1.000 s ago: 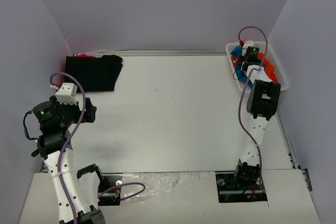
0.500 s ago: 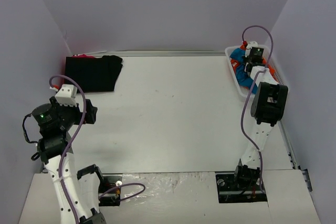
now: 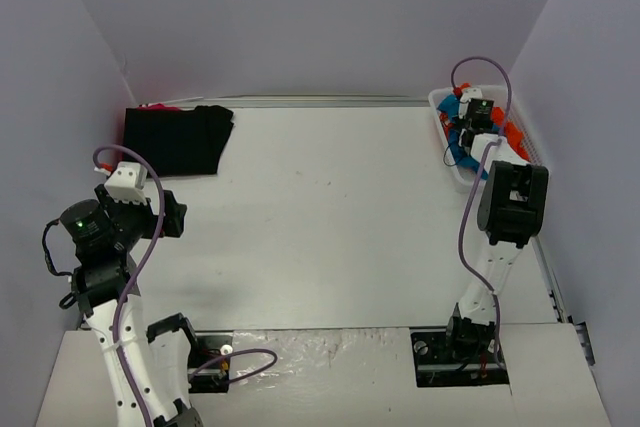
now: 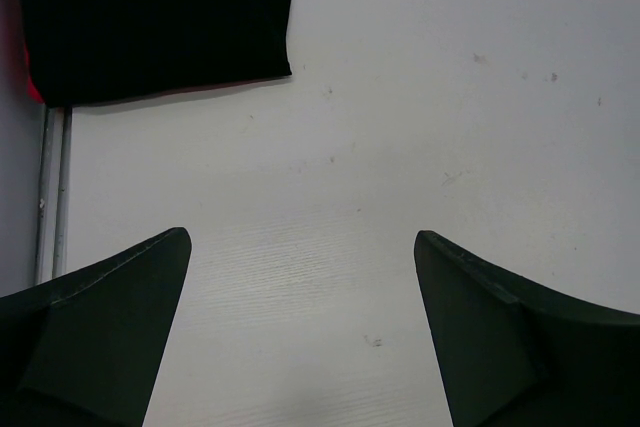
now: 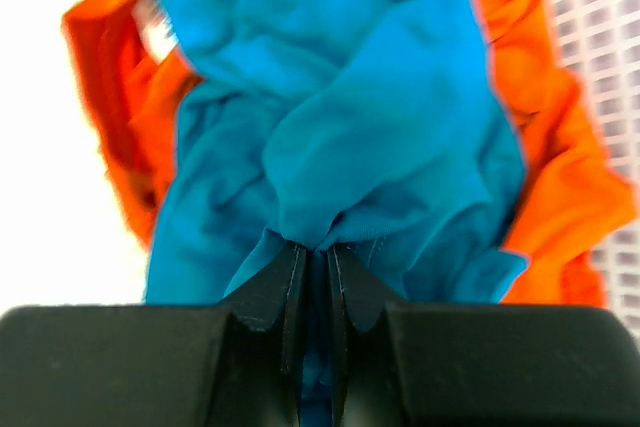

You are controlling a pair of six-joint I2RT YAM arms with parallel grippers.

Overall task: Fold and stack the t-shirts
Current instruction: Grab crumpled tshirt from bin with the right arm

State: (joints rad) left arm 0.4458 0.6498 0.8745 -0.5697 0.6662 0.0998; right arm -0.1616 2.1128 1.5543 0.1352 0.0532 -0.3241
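Note:
A folded black t-shirt [image 3: 178, 137] lies at the table's far left; it also fills the top left of the left wrist view [image 4: 150, 17]. My left gripper [image 4: 300, 247] is open and empty, above bare table near the left side. My right gripper [image 5: 318, 247] is shut on a bunch of the teal-blue t-shirt [image 5: 340, 117], with the orange t-shirt [image 5: 560, 177] under and around it. In the top view the right gripper [image 3: 470, 125] is over the white basket [image 3: 445, 152] at the far right, with the teal shirt [image 3: 464, 149] hanging there.
The white slotted basket wall [image 5: 600, 7] shows at the right of the right wrist view. A red edge [image 4: 30, 87] peeks from under the black shirt. Purple walls stand close on both sides.
My right gripper has shifted slightly toward me over the basket and the teal shirt has bunched up with it. The left arm has barely moved.

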